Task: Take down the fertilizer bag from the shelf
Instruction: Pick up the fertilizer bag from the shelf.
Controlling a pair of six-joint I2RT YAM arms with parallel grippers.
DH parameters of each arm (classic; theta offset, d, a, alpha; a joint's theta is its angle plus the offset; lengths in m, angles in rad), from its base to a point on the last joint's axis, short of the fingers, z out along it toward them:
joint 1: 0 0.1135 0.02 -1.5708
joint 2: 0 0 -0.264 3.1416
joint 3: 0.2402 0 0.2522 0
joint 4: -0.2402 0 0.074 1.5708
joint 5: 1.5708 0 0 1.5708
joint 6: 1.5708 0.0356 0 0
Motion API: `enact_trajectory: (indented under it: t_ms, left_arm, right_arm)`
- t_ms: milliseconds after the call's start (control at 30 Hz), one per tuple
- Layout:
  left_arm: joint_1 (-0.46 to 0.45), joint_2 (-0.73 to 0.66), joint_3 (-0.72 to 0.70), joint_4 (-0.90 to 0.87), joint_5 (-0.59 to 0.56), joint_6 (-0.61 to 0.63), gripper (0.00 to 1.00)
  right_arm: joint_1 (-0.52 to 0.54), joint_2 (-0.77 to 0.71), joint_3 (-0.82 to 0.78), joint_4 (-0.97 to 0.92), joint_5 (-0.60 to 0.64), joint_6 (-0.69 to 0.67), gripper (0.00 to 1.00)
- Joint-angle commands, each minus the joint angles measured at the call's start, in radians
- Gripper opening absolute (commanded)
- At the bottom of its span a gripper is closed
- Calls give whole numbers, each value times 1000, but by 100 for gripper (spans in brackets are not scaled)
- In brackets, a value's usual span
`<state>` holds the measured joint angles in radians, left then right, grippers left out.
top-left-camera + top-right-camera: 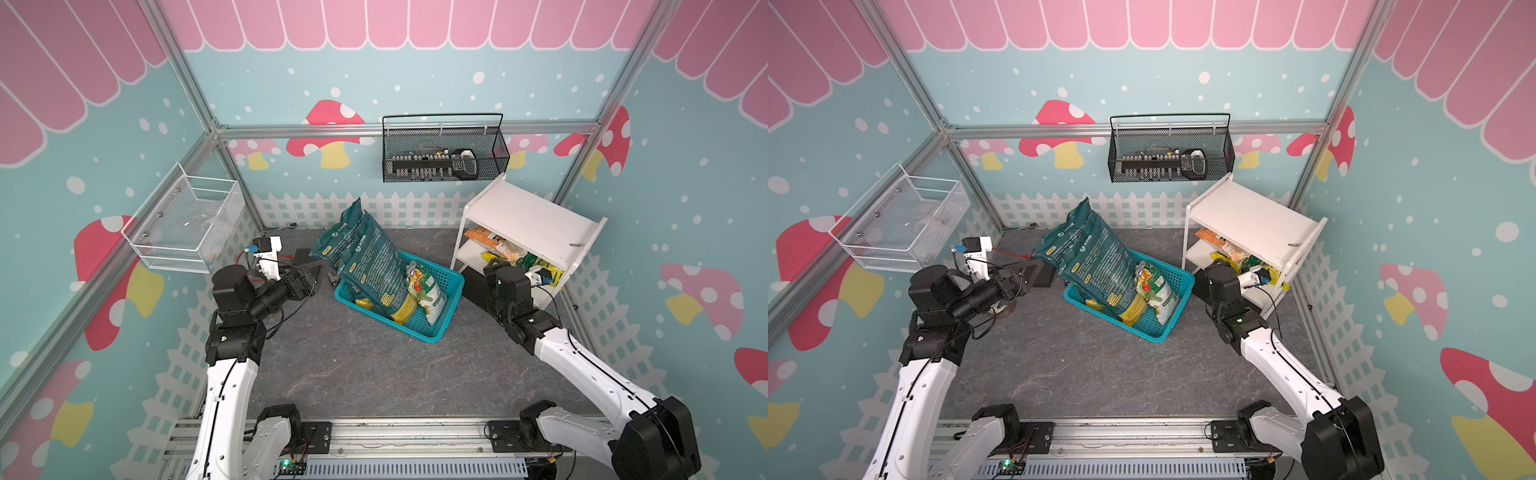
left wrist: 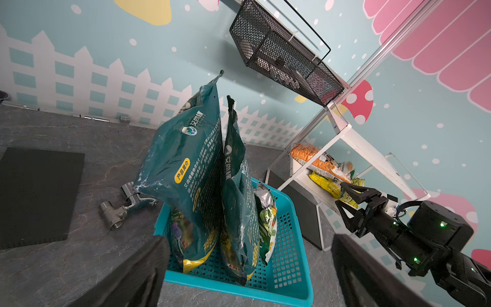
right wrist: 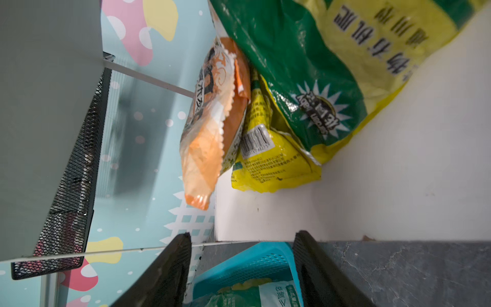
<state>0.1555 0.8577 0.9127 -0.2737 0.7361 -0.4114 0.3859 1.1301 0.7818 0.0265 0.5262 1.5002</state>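
Right gripper (image 3: 241,265): jaws parted, nothing between them, tips just short of the front edge of the shelf's middle board, aimed at the bags there. From the left wrist camera the right gripper (image 2: 345,196) shows its two black fingers spread, near a yellow bag (image 2: 325,184), not clamped on it.

Fertilizer bags sit on the middle board of the shelf (image 1: 528,220), at 2 o'clock from table centre in both top views. In the right wrist view: green-and-yellow bag (image 3: 313,87) on top, yellow bag (image 3: 268,159) under it, orange bag (image 3: 212,127) leaning beside both, its end hanging past the board's side edge. All three touch each other. In a top view the orange bag (image 1: 1214,239) lies nearest the back wall, the yellow and green ones toward the front near the gripper.

Left gripper (image 2: 249,268): jaws wide apart, empty, pointing at the teal basket (image 1: 446,286). It hangs at 9 o'clock of the basket, apart from it.

Basket sits near table centre, holding two tall dark-green bags (image 1: 374,257) upright and a smaller white-green bag (image 1: 424,291) leaning against them. A metal tap fitting (image 2: 122,206) lies on the table (image 1: 374,374) just beside the basket. Black pad (image 2: 37,196) further out.

Black wire basket (image 1: 444,153) on the back wall at 12 o'clock. White mesh basket (image 1: 187,224) on the side wall at 10 o'clock.
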Motion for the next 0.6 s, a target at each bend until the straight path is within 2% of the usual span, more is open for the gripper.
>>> enact_trajectory:
  t_ms: [0, 367, 567]
  left_arm:
    - [-5, -11, 31, -15, -6, 24, 99]
    - [-5, -14, 32, -14, -6, 24, 99]
    - [-6, -12, 32, -14, -7, 25, 99]
  right_arm:
    - [-7, 4, 39, 21, 49, -11, 66]
    - [-37, 58, 72, 42, 86, -23, 67]
    - [-64, 94, 103, 72, 90, -73, 66]
